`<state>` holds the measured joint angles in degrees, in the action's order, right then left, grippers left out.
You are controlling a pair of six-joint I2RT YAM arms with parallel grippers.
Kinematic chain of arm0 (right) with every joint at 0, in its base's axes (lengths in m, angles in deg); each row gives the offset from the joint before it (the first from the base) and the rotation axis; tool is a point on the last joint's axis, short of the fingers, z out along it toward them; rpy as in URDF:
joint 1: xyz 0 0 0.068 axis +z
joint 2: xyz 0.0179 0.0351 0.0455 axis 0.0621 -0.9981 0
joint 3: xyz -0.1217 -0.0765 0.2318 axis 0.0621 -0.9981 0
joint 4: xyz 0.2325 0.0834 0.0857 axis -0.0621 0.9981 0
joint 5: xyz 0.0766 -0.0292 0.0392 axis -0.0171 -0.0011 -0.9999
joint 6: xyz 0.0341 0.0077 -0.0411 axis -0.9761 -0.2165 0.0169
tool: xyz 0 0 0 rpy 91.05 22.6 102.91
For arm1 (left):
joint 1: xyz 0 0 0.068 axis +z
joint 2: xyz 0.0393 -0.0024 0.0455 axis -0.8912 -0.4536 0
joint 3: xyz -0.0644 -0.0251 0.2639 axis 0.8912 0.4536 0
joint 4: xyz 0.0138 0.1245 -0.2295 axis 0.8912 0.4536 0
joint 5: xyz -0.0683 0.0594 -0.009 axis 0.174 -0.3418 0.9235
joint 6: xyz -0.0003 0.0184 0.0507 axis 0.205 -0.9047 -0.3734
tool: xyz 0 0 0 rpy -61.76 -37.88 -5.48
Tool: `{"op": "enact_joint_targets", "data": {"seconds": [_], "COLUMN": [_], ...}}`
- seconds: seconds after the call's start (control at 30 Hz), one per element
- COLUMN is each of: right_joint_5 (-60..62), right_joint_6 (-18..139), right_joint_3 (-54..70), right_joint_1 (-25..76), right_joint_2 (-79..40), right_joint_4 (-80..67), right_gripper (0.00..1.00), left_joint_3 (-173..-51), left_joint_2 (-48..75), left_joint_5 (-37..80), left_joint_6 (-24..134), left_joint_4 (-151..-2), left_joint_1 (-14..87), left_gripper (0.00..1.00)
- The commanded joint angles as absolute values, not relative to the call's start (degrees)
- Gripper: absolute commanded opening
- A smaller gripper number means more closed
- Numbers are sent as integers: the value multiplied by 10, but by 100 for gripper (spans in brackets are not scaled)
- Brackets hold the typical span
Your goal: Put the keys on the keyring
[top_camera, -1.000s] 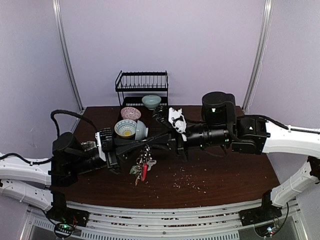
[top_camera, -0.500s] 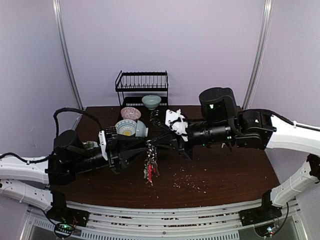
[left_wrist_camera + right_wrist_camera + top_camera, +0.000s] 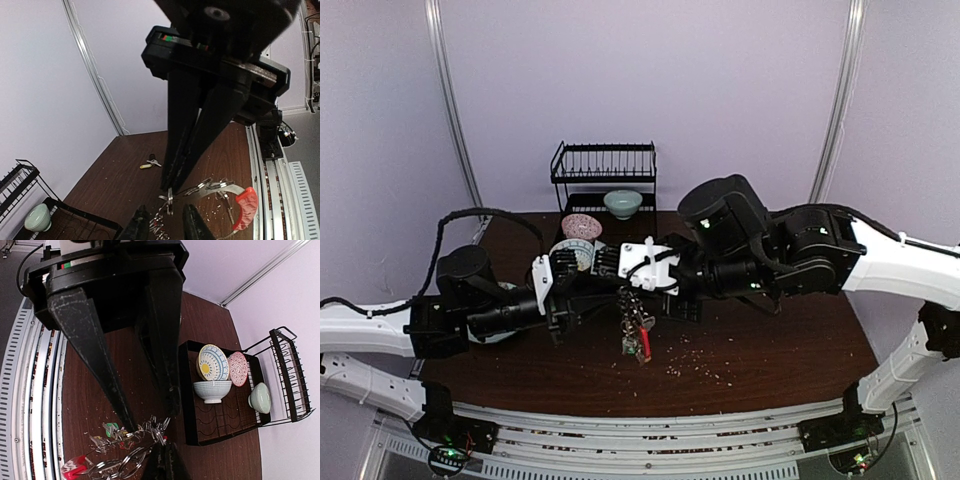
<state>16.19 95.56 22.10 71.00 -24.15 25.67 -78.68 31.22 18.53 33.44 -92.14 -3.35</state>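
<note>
Keyring [image 3: 635, 322] in mid-air over the worktop [image 3: 770, 360], pinched at its thin ring by the clenched right gripper [image 3: 169, 189], red clip [image 3: 246, 202] dangling below. Left gripper [image 3: 152, 417] released, fingers spread either side of the hanging bunch; contact with metal impossible to tell. Loose keys [image 3: 150, 162] flat on the worktop, well apart from the ring, not yet threaded.

Step in hand, by judgement: steadying the ring for threading. Hold the right pinch firm. Close the left on the coil itself, not on the tags. Wait out any swing before fetching a key.

Loose keys visible only from the left wrist, absent from the top view. Spread of the left fingers plain from both wrists.
</note>
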Motion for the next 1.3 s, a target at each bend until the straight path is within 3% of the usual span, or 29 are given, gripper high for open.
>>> {"op": "enact_joint_targets", "data": {"seconds": [0.0,0.1,0.2,0.33,0.43,0.5,0.6,0.77,0.93,1.13,1.27], "right_joint_5": [180,167,151,145,134,133,118,7,-8,-23,-52], "right_joint_6": [961,962,966,969,965,950,912,846,808,778,765], "right_joint_3": [244,243,239,237,233,220,166,61,6,-32,-52], "right_joint_1": [717,720,722,724,724,724,714,681,679,670,670], "right_joint_2": [-241,-240,-237,-237,-235,-226,-196,-158,-155,-151,-160], "right_joint_4": [246,244,241,241,237,216,154,34,-49,-112,-156], "right_gripper": [0,0,0,0,0,0,14,21,22,29,19], "left_joint_3": [-807,-803,-805,-805,-801,-793,-764,-737,-740,-727,-728], "left_joint_2": [297,293,291,294,297,301,316,337,330,331,317], "left_joint_5": [212,199,176,168,165,163,161,189,222,240,240], "left_joint_6": [325,326,329,328,332,337,343,343,338,346,363], "left_joint_4": [-935,-942,-946,-952,-957,-966,-1009,-1064,-1065,-1096,-1120], "left_joint_1": [-32,-33,-33,-33,-33,-33,-33,-32,-33,-33,-33], "left_gripper": [24,23,13,11,0,0,0,0,0,0,0]}}
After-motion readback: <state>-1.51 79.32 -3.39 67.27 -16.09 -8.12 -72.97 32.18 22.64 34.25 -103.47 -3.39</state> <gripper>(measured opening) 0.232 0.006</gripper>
